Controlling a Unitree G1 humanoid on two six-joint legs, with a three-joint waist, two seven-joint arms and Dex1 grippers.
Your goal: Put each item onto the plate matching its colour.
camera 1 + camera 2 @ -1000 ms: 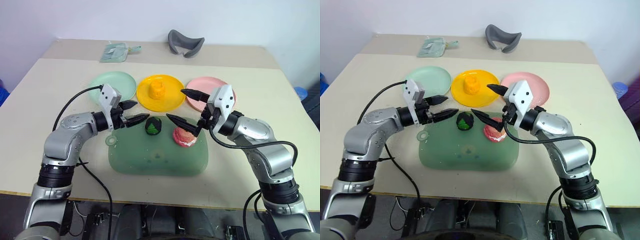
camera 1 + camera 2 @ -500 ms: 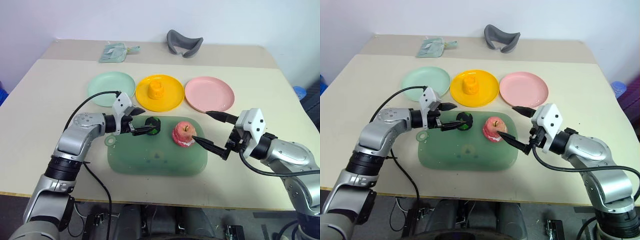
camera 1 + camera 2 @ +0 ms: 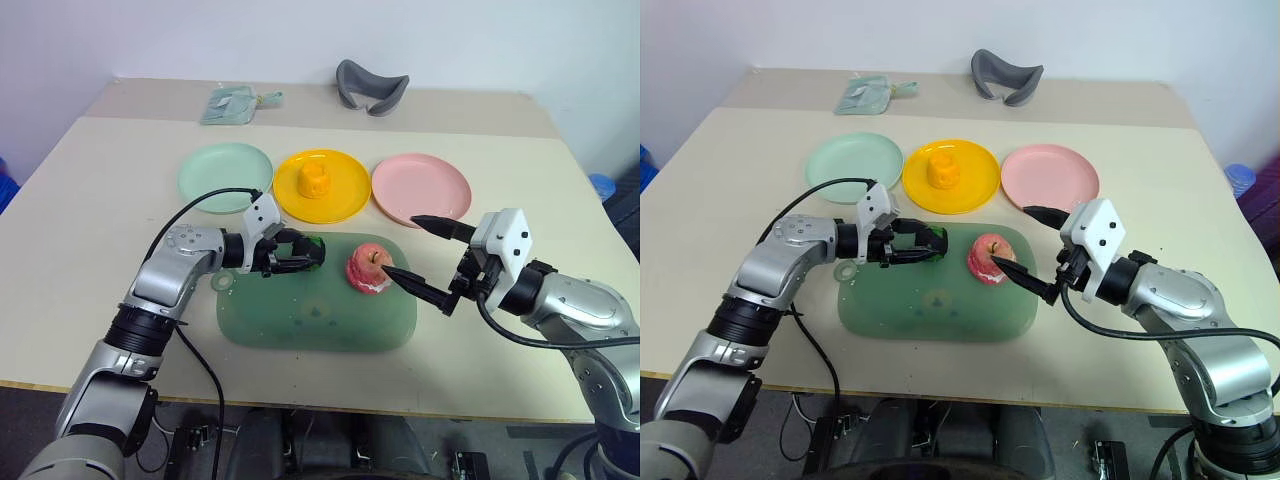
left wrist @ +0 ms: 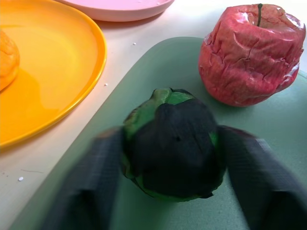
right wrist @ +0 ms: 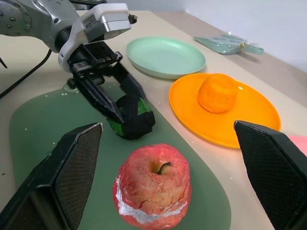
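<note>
Left wrist view puts the dark green-and-black toy ball squarely between the left gripper's two black fingers, which have closed on its sides; how firm that pinch is can't quite be read through the blur. The ball sits on the translucent green rounded mat, near the red-pink toy apple. Lift straight up first, then swing over to the round mint green plastic plate, passing clear of the yellow one. The right gripper waits beside the apple, jaws wide and empty.
</note>
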